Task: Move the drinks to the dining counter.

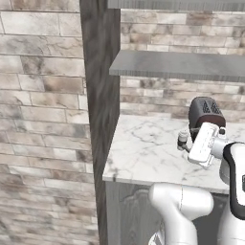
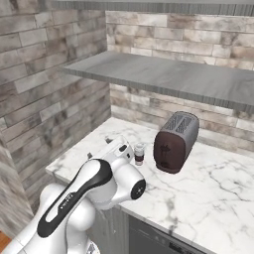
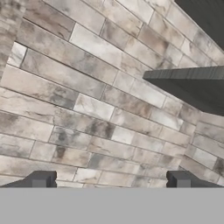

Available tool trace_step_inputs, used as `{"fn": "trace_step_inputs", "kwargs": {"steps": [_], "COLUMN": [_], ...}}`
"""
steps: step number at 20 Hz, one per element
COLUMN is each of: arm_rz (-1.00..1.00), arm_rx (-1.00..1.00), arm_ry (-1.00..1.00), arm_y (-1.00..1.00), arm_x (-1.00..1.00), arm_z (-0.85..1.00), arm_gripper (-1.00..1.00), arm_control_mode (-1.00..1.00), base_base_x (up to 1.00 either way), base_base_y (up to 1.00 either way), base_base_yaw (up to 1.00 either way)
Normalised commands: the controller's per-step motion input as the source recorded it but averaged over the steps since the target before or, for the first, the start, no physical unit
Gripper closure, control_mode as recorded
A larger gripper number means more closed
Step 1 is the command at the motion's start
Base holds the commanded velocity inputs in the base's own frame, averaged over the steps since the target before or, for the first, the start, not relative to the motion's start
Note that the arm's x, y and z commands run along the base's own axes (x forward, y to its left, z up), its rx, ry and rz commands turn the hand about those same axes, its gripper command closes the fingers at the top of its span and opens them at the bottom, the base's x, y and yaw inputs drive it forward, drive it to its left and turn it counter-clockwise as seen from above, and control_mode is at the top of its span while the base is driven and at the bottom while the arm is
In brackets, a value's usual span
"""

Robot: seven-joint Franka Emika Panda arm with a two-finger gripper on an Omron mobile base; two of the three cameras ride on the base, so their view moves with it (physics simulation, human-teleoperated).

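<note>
A marble worktop runs along a brick wall under a grey shelf. Just left of the toaster stands a small dark cup with a pale lid. The gripper is spread wide, holding nothing.

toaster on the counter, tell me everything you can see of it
The toaster is dark red-brown with a rounded body and a grey ribbed top panel. It looks like glossy metal or plastic. It stands upright on the white grey-veined marble worktop, near the brick wall and under a grey shelf. A small dark cup with a pale lid stands just to its left, close but apparently apart. Nothing else touches it.
</note>
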Motion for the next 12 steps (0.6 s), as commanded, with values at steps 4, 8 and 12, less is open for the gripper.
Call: {"fn": "trace_step_inputs", "kwargs": {"steps": [4, 8, 12], "arm_rz": [0.0, 0.0, 0.0], "arm_rx": [0.0, 0.0, 0.0], "arm_ry": [0.0, 0.0, 0.0], "arm_y": [0.0, 0.0, 0.0], "arm_x": [0.0, 0.0, 0.0], "arm_z": [0.0, 0.0, 0.0], "arm_gripper": [-1.0, -1.0, -1.0], "arm_control_mode": [1.0, 1.0, -1.0], "base_base_x": [0.05, 0.0, 0.0], "base_base_y": [0.0, 0.0, 0.0], "base_base_yaw": [0.0, 0.0, 0.0]}}
